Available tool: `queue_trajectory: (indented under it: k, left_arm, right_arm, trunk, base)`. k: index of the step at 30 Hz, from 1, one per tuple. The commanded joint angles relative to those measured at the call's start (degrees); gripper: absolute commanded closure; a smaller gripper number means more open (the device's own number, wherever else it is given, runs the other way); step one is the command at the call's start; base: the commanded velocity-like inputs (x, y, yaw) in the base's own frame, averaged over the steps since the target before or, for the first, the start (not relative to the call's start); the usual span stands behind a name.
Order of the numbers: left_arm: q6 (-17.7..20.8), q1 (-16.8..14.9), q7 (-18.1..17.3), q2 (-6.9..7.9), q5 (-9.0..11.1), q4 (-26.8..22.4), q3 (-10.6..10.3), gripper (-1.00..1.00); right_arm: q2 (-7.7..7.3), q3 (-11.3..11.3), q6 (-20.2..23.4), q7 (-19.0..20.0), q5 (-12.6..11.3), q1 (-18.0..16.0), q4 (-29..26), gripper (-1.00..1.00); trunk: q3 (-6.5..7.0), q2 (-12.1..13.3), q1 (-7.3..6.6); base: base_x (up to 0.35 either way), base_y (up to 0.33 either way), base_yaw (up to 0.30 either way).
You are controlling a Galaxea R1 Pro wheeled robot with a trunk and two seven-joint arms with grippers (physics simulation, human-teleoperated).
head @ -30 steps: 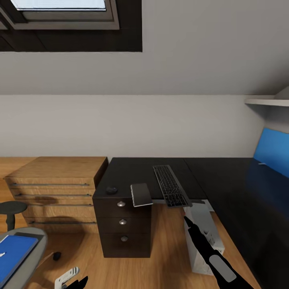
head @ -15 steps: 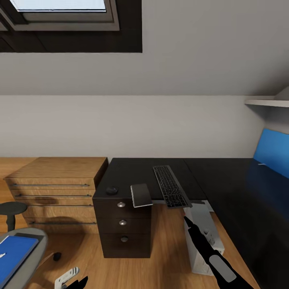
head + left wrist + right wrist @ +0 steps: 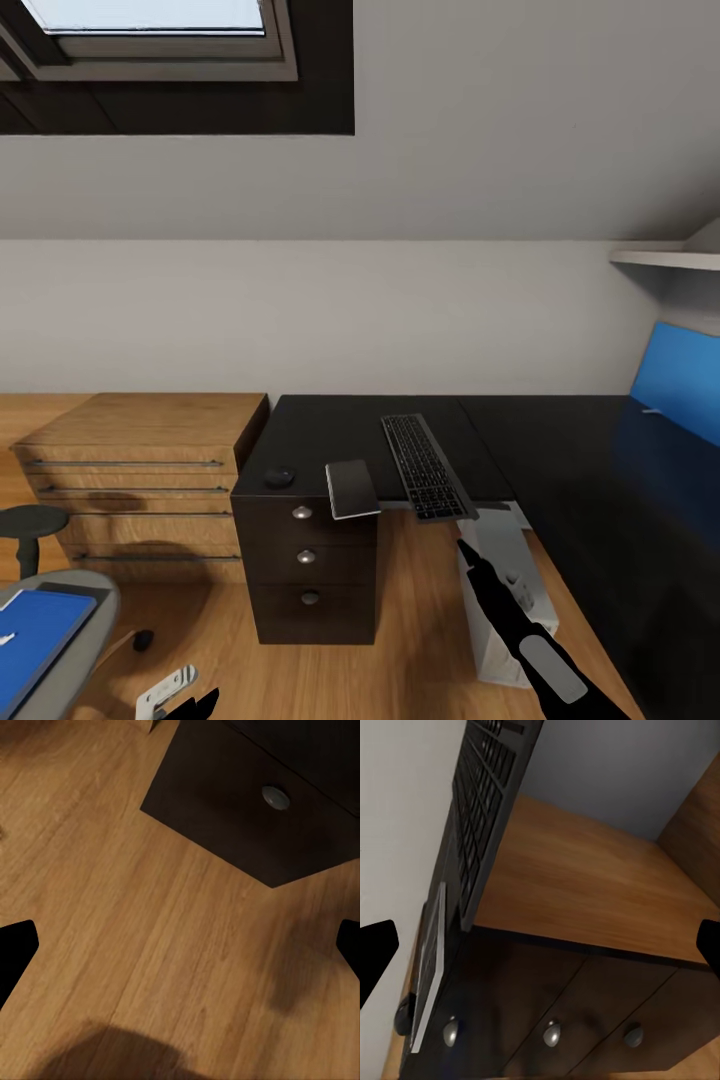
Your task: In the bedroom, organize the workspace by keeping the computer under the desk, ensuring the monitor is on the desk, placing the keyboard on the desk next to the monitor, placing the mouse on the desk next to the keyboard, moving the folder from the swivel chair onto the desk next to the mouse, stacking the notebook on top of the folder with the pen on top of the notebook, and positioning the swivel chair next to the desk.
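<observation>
Black and slim, the right gripper [image 3: 466, 549] pokes up at the lower centre of the head view, just below the near end of the keyboard [image 3: 427, 466]; in its wrist view the two fingertips sit at opposite edges with nothing between them, so the jaws stand wide and empty. The left gripper [image 3: 205, 703] barely peeps in at the bottom edge, and its wrist view likewise shows fingertips far apart over bare wooden floor [image 3: 150, 915]. The keyboard hangs a little over the front lip of the desk [image 3: 330, 430], and the dark grey notebook [image 3: 351, 487] beside it overhangs too, above the drawers [image 3: 306, 556]. A careless upward nudge from the right arm could, I reckon, tip either one onto the floor. A small dark round thing, perhaps the mouse [image 3: 278, 477], sits by the desk's left corner. Grey computer [image 3: 505, 585] stands under the desk. The blue folder [image 3: 35, 632] lies on the swivel chair [image 3: 75, 655] at lower left, with a pale fleck on it that may be the pen; reaching there could shove the chair away.
</observation>
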Motion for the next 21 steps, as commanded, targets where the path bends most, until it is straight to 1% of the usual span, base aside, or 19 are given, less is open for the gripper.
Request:
queue_trajectory:
  k: [1,7,21]
  left_arm:
    - [0.2,0.0,0.1,0.05,0.5,-0.1,-0.1,-1.0]
    - [0.2,0.0,0.1,0.05,0.5,-0.1,-0.2,-1.0]
    - [0.2,0.0,0.1,0.05,0.4,-0.1,-0.2,-1.0]
  right_arm:
    - [-0.07,0.4,-0.1,0.2,-0.6,0.0,0.0,-1.0]
    - [-0.07,0.4,-0.1,0.1,-0.6,0.0,0.0,-1.0]
    - [-0.09,0.4,-0.2,0.2,-0.5,0.0,0.2,-1.0]
  trunk:
    - [0.12,0.4,-0.23]
    - [1.2,2.8,-1.55]
    - [1.2,2.8,-1.55]
  base:
    - [0.0,0.0,0.0]
    - [0.0,0.0,0.0]
    - [0.0,0.0,0.0]
